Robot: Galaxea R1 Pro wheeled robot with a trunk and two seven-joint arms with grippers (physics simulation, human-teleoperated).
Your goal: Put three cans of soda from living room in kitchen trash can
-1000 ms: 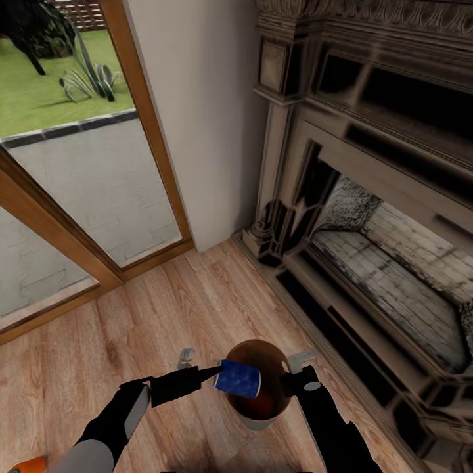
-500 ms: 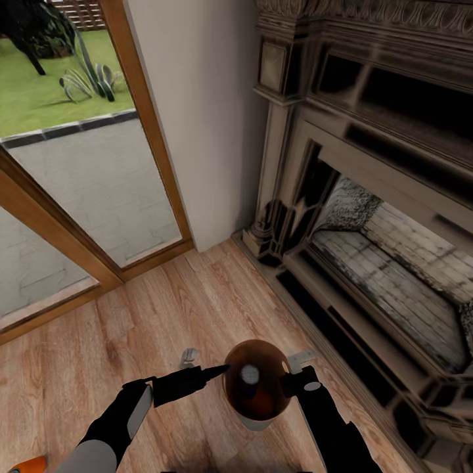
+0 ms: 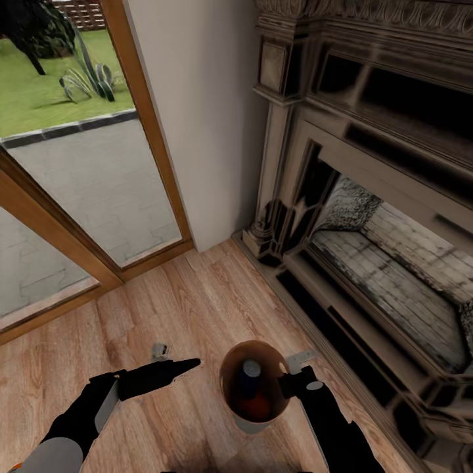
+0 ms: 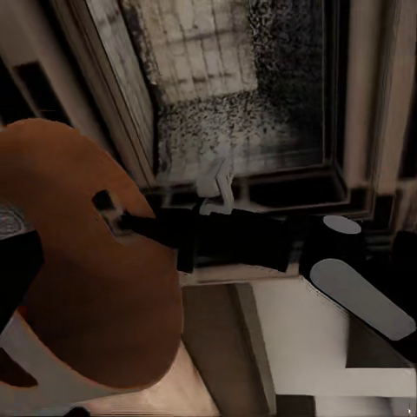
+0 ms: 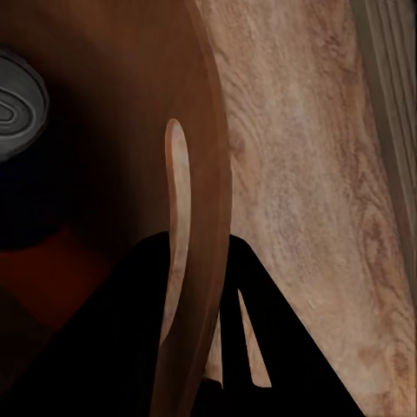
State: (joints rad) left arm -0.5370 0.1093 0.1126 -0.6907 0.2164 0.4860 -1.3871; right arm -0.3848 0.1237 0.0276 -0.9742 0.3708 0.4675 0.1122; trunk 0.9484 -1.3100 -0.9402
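Observation:
The tash can (image 3: 244, 420), white-grey outside and brown inside, is held above the wood plank floor in front of the fireplace. My right gripper (image 3: 293, 372) is shut on its rim (image 5: 198, 174), one finger inside the wall and one outside. Inside the bin a dark blue can of soda (image 3: 248, 378) stands with its silver top (image 5: 16, 87) up, and an orange can (image 3: 255, 408) lies under it. My left gripper (image 3: 177, 355) is open and empty, a short way left of the bin. The left wrist view shows the bin (image 4: 95, 295) and the right gripper (image 4: 130, 221) on it.
The dark carved fireplace surround (image 3: 368, 197) with its brick hearth (image 3: 394, 276) runs along the right. Wood-framed glass doors (image 3: 79, 197) stand at the left, with a white wall (image 3: 203, 118) between them and the fireplace. Plank floor (image 3: 197, 302) lies open ahead of the arms.
The blue can left my left gripper and dropped into the bin. The left gripper then drew back to the left, away from the rim. The right arm held still.

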